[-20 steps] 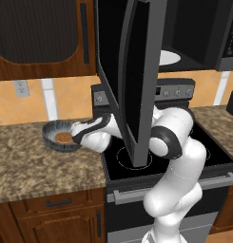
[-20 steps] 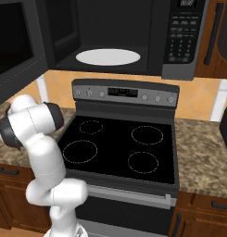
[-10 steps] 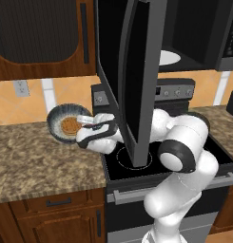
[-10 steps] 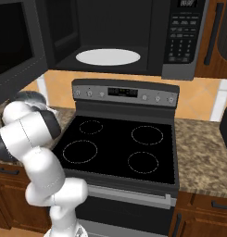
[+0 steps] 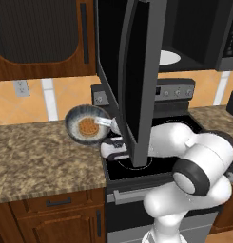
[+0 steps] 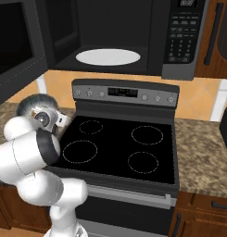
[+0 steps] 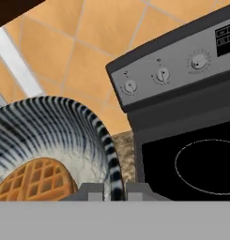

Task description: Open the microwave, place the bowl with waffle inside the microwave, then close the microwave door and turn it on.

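Granite counter (image 5: 37, 152) ran along the left of a black stove (image 6: 119, 143), with tiled wall behind. Above the stove the microwave (image 6: 133, 32) stood open, its white turntable plate (image 6: 108, 57) exposed; the microwave door (image 5: 132, 80) was swung out toward the room, edge-on in the left base view. The claw (image 5: 111, 124) was clenched on the near rim of the bowl (image 5: 87, 126), one finger either side of the rim in the hand view, and held it lifted clear of the counter, tipped toward the camera. The waffle (image 5: 88, 127) lay inside the bowl. Judged critical for the coming move: the cavity lay up and to the robot's right of the bowl, with the open door standing between them, so the bowl would probably need to pass round the door's free edge.
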You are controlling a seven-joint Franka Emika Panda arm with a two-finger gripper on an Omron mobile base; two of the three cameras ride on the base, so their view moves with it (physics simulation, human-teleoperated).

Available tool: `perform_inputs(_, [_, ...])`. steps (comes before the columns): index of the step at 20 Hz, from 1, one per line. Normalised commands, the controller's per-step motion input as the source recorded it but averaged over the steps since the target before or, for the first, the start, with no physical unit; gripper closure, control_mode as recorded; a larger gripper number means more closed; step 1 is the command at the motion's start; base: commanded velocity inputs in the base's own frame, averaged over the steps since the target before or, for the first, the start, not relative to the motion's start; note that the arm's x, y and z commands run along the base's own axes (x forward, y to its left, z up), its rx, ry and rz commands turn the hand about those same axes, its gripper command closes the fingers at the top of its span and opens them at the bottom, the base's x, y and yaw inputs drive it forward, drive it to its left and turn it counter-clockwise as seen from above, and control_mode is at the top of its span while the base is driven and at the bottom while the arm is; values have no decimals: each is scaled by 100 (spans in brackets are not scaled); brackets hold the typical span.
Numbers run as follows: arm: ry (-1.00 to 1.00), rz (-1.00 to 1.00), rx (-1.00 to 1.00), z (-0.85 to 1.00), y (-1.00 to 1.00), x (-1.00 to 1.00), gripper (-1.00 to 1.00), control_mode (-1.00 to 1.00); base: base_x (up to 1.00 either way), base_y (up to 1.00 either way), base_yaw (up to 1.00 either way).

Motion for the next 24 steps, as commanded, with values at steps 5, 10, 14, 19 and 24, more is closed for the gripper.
perform_inputs(5, [-1, 0, 0, 0, -100, -63, 100, -100, 0, 0, 0])
perform_inputs(10, [-2, 5, 0, 15, -100, -66, 100, -100, 0, 0, 0])
perform_inputs(14, [0, 3, 0, 42, -100, -42, 100, -100, 0, 0, 0])
perform_inputs(19, [1, 0, 0, 33, -99, -37, 100, -100, 0, 0, 0])
perform_inputs(24, [1, 3, 0, 66, -80, -11, 100, -100, 0, 0, 0])
